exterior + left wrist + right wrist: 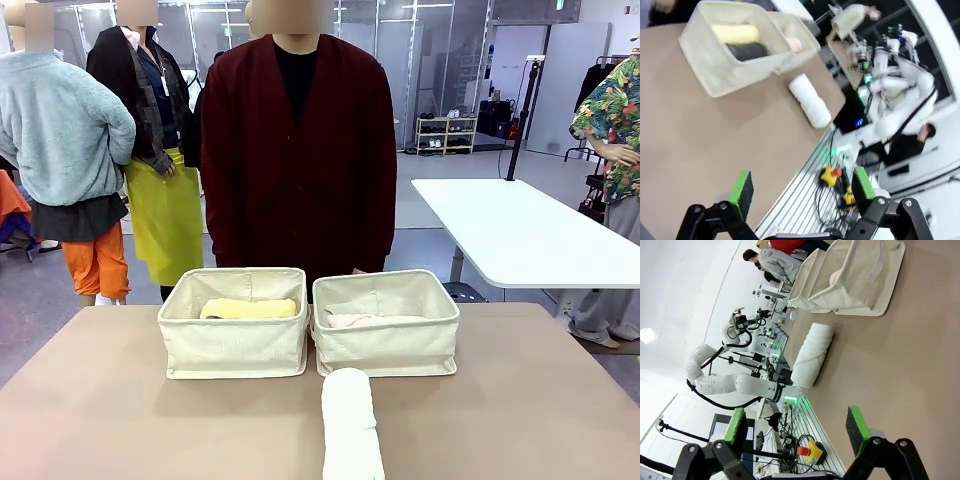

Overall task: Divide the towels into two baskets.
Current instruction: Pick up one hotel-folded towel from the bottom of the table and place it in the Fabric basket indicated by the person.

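The table [100, 400] has a plain light-brown top. Two cream baskets stand on it side by side towards its far edge, long sides facing the robot: the left basket [235, 350] and the right basket [390, 350]. Their inner walls seem to touch, though the gap is hard to judge. The white towel [350, 425] lies rolled on the bare top nearer the robot. It points lengthwise at the right basket's front wall near its left corner, close to it but apart.
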